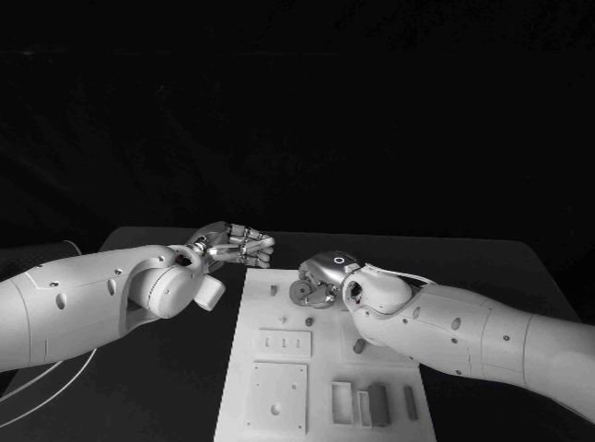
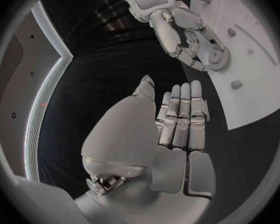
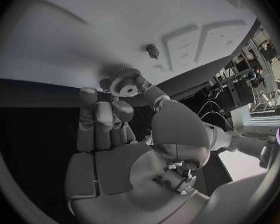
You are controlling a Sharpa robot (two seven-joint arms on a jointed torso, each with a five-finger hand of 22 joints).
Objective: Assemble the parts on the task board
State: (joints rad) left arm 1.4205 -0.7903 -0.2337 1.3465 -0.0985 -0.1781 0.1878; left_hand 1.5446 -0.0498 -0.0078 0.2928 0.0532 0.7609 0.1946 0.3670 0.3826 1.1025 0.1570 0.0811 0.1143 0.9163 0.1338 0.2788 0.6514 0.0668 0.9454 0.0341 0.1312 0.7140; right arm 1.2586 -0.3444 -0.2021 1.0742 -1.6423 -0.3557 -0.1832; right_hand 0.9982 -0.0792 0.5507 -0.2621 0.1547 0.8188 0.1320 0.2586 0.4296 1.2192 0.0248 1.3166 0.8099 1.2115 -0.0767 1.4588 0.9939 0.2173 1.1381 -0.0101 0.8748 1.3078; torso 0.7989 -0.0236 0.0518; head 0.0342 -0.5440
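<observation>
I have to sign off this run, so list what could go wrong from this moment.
1. The right hand pinches a gear by its fingertips only, above the task board; it could slip and drop.
2. Seating the gear may be misjudged, and a small peg standing close by could be knocked.
3. The left hand hovers by the board's far corner, near the right hand; they could collide.

A black table lies under it all, with white cables along its left side.
</observation>
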